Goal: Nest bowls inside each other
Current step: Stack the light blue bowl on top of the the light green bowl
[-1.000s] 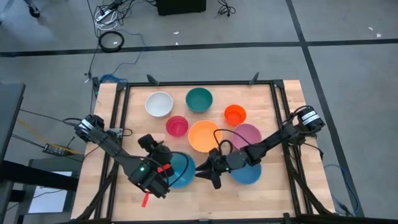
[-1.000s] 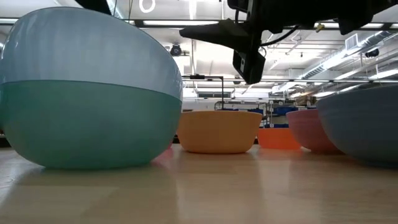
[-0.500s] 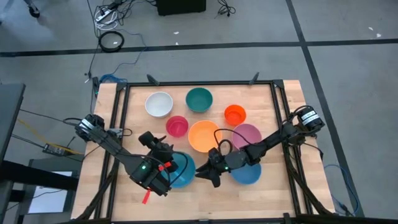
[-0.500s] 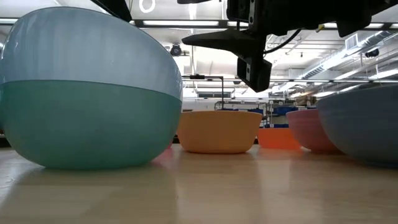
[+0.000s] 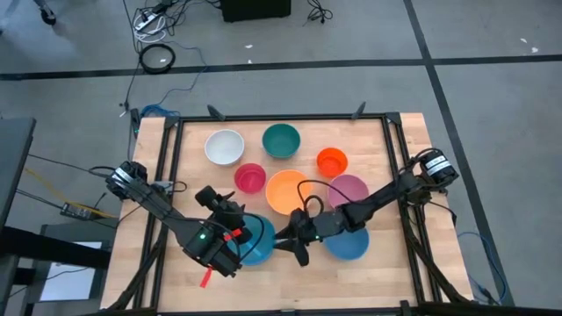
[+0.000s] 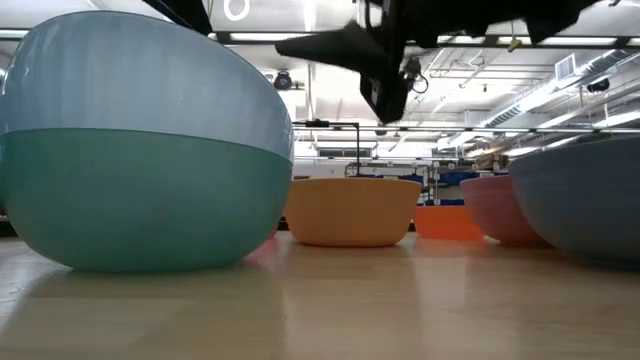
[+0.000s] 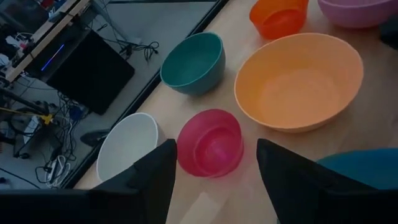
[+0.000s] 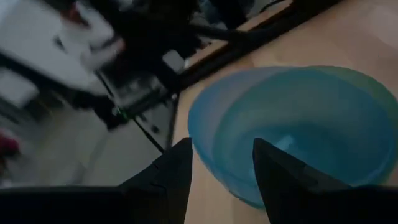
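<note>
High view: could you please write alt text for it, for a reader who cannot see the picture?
Seen from above, the left gripper and the right gripper, both open and empty, flank a blue bowl nested in a teal one near the table's front edge. White, teal, red, orange-yellow, orange-red, pink and another blue bowl sit separately.

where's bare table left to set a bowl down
Bare wood: the strip left of the white plastic bowl and small red bowl, and the far-right corner beyond the small orange-red bowl. Crowded: the middle, around the orange-yellow bowl.
</note>
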Controlling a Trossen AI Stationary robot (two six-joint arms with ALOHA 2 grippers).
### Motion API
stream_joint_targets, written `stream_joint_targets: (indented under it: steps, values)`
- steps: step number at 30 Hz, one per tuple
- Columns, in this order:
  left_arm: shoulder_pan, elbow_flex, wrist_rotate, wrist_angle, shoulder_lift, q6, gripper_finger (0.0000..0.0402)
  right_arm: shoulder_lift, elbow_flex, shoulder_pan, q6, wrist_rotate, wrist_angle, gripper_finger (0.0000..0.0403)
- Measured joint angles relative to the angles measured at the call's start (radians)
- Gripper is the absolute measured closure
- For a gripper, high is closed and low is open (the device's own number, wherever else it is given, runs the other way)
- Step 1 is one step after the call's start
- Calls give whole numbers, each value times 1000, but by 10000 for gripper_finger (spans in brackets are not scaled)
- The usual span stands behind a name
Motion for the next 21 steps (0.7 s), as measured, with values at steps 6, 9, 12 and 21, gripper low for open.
stream_joint_targets:
  steps: [6,9,12,21]
  values:
    - [-2,0,16,0,0,1,172,0,79,-1,-249,0,-219,243]
    - [-3,0,35,1,0,2,172,0,89,5,-353,-4,-287,243]
    - [-3,0,55,1,0,2,172,0,91,13,-424,-7,-290,243]
    - [-6,0,60,0,0,0,172,0,91,10,-552,-29,-293,243]
